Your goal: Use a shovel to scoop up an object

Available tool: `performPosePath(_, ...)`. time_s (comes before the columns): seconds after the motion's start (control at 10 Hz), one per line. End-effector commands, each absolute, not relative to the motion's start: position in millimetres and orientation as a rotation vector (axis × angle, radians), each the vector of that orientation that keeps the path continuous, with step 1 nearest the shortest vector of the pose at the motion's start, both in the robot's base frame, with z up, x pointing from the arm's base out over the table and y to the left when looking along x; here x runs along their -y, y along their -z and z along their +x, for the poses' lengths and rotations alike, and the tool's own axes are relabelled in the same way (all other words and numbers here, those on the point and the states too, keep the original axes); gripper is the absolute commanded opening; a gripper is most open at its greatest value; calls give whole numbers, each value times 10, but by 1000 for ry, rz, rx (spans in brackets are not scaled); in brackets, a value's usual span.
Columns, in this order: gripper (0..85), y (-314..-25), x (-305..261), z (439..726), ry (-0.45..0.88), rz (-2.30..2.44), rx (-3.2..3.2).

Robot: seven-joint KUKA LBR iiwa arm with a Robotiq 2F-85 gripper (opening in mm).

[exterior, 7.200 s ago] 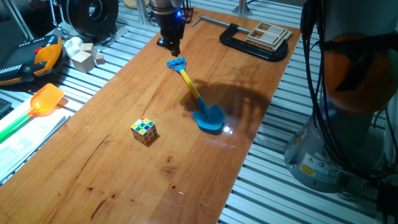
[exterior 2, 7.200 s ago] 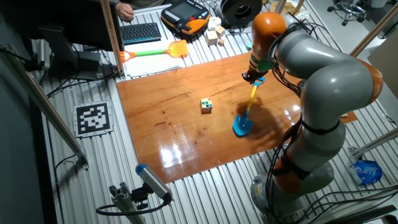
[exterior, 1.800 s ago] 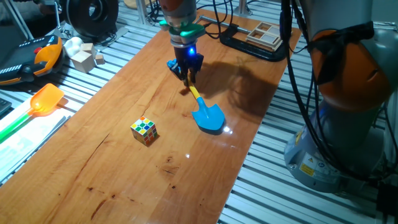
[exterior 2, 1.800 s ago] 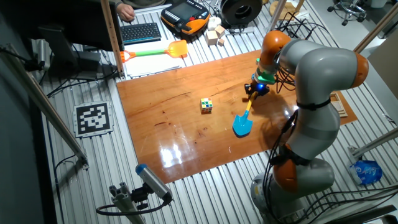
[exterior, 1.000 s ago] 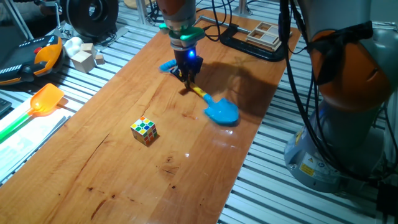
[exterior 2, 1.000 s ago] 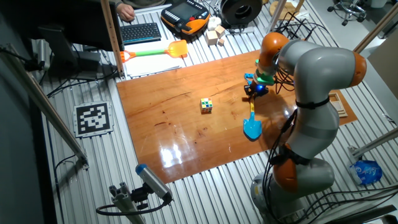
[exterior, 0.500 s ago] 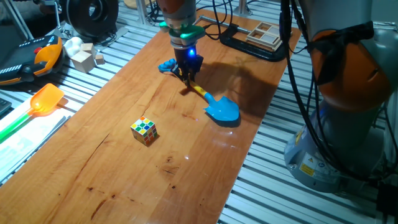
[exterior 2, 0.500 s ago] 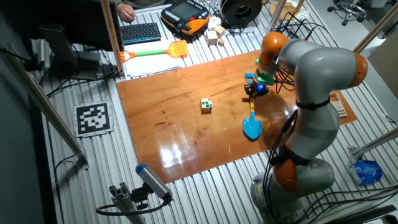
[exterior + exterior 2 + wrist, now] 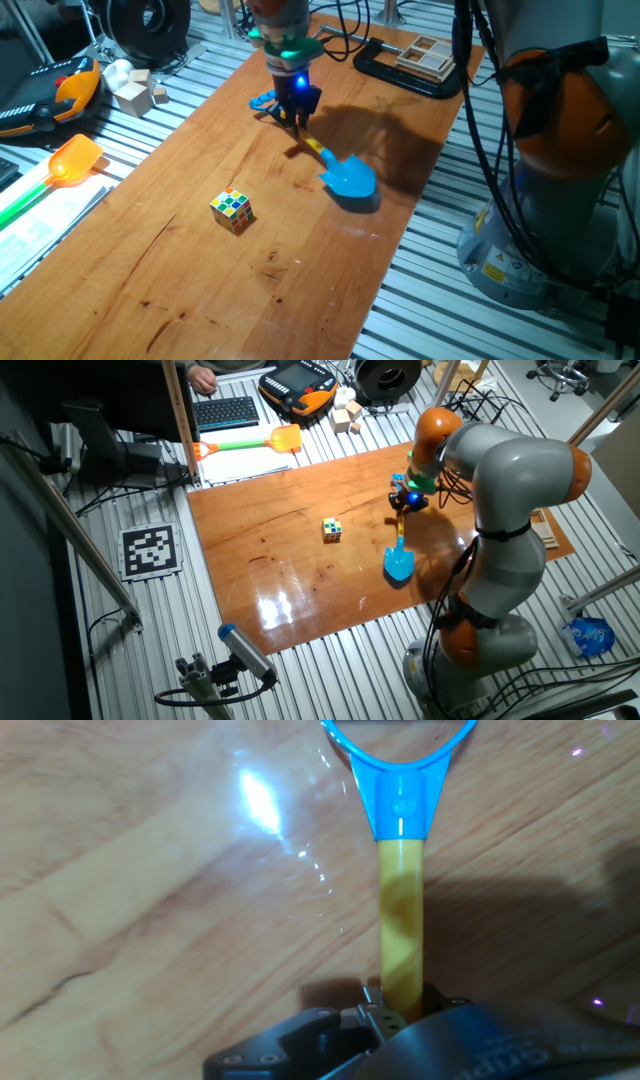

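The shovel has a blue blade (image 9: 348, 180), a yellow shaft (image 9: 315, 150) and a blue end loop (image 9: 263, 101). My gripper (image 9: 298, 112) is shut on the shaft close to the loop. The blade casts a shadow and looks slightly off the wooden table (image 9: 180, 260). In the other fixed view the gripper (image 9: 402, 503) holds the shovel with its blade (image 9: 399, 563) toward the near edge. The hand view shows the yellow shaft (image 9: 402, 920) and loop (image 9: 400, 760) running out from my gripper (image 9: 400, 1005). The multicoloured cube (image 9: 231, 210) (image 9: 332, 528) sits apart, left of the blade.
An orange scoop with a green handle (image 9: 72, 160) (image 9: 285, 438) lies off the table's left side. Pale wooden blocks (image 9: 140, 92) stand beyond it. A black clamp (image 9: 400, 75) and a wooden box (image 9: 430, 55) are at the far corner. The table's right edge is near the blade.
The gripper and shovel have shifted slightly left, toward the cube's side. Earlier the blade swung out to the right. The cube has not moved.
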State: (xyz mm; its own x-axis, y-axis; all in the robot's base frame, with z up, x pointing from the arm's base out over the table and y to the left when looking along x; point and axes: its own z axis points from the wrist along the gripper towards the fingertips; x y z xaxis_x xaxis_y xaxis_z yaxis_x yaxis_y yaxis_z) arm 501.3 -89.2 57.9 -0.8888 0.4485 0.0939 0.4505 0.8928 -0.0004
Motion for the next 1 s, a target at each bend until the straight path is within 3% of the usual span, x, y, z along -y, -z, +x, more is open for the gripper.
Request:
performPosePath(0.0,0,-611,840,5027,30,-718,2969)
performPosePath(0.5,0,-865,494,5112,-4,-784,2988)
performPosePath(0.9,0,-964,533,5214,-46,-947,2973)
